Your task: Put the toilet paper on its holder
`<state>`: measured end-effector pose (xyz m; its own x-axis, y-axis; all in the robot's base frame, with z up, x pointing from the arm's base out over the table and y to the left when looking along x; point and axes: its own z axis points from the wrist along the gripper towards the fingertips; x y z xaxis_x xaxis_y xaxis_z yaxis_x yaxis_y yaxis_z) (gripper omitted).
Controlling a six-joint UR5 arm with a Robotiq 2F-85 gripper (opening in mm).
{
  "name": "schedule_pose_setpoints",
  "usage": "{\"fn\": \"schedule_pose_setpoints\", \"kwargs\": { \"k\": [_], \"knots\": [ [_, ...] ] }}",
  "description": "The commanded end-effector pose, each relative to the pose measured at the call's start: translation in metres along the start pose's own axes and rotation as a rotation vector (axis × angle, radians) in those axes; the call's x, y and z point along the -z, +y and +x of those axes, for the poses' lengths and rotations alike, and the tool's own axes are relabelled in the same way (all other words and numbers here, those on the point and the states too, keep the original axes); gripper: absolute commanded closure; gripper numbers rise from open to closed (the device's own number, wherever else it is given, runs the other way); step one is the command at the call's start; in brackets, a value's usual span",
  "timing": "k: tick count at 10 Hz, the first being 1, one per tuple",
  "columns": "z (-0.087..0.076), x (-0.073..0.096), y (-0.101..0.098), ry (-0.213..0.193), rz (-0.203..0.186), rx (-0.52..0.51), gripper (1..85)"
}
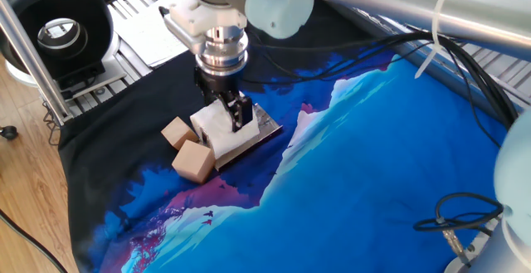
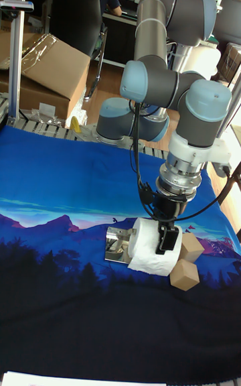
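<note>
White toilet paper (image 2: 152, 246) on its side over the holder (image 2: 119, 243), released by the end effector (image 2: 164, 242).

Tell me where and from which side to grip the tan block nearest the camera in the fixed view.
Grip the nearer tan block across its two flat side faces, coming straight down from above. Its top is open, while the other block and the holder with the toilet paper crowd its far side. The gripper is currently open at the toilet paper.
</note>
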<state>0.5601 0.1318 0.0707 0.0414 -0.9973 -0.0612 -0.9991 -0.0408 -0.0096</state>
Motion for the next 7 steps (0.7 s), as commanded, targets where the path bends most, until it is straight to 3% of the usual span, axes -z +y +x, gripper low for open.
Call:
{"fn": "schedule_pose_setpoints", "kwargs": {
  "k": [1, 4, 5, 6, 7],
  "knots": [
    [0.019, 0.025, -0.002, -0.006, -0.031, -0.024, 0.7],
    [0.044, 0.047, 0.000, -0.029, -0.068, -0.069, 0.7],
    [0.054, 0.053, 0.001, -0.018, -0.070, -0.094, 0.7],
    [0.067, 0.058, 0.002, 0.004, -0.066, -0.125, 5.7],
    [0.084, 0.063, 0.003, 0.033, -0.064, -0.169, 19.0]
  ]
}}
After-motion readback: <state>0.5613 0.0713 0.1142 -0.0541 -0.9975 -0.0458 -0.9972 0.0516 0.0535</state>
